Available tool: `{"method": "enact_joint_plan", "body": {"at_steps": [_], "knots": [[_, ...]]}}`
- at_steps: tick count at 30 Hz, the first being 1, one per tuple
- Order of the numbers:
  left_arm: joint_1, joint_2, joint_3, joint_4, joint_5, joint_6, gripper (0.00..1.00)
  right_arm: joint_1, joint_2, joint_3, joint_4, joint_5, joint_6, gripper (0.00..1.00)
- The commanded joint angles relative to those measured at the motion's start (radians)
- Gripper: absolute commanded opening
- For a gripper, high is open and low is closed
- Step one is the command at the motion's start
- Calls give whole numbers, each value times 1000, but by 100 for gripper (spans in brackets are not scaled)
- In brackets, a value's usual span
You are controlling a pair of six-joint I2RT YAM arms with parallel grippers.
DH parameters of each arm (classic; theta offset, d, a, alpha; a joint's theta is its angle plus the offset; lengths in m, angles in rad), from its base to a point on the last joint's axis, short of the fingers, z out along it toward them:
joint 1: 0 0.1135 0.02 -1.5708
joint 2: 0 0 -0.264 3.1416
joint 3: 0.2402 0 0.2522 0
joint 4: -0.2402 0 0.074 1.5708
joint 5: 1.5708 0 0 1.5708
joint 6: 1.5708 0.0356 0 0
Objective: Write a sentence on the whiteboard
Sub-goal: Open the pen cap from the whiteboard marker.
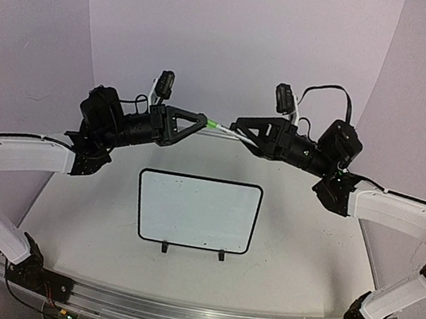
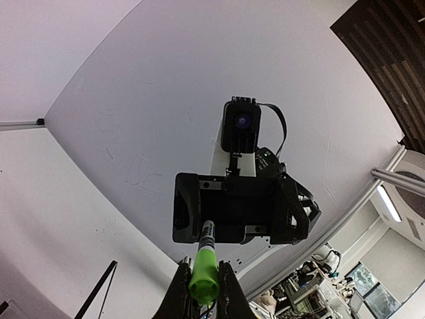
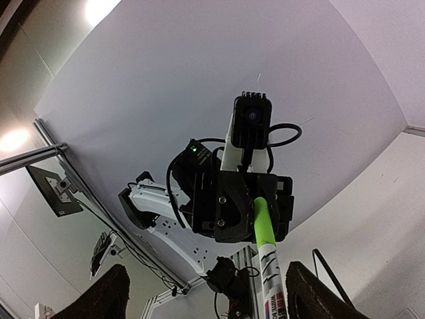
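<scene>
The whiteboard [image 1: 197, 212] stands upright on the table between the arms, its two black feet on the bottom edge. Its surface is blank; no sentence shows. Both arms are raised above it, tips facing each other. My left gripper [image 1: 201, 121] is shut on the green cap [image 2: 204, 276] of a white marker [image 1: 225, 128]. The marker's body [image 3: 271, 266] reaches between the fingers of my right gripper [image 1: 241, 133]. In the right wrist view those pads [image 3: 99, 296] stand wide apart and do not touch the marker.
The white table [image 1: 304, 245] is curved at the back by a white wall. An aluminium rail [image 1: 189, 316] runs along the near edge with both arm bases on it.
</scene>
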Motion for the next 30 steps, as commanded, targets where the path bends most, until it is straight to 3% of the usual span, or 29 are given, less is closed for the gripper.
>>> {"method": "enact_joint_plan", "body": {"at_steps": [1, 13, 20, 30], "knots": [[-13, 6, 45, -4, 9, 27, 0, 9, 19, 35, 52, -19, 11, 75], [-13, -18, 48, -10, -43, 72, 0, 10, 35, 43, 52, -27, 11, 73], [-12, 9, 79, -52, 0, 70, 0, 10, 35, 41, 50, -23, 10, 70], [-15, 2, 49, -78, 34, 48, 0, 9, 28, 30, 28, 18, -4, 43]]}}
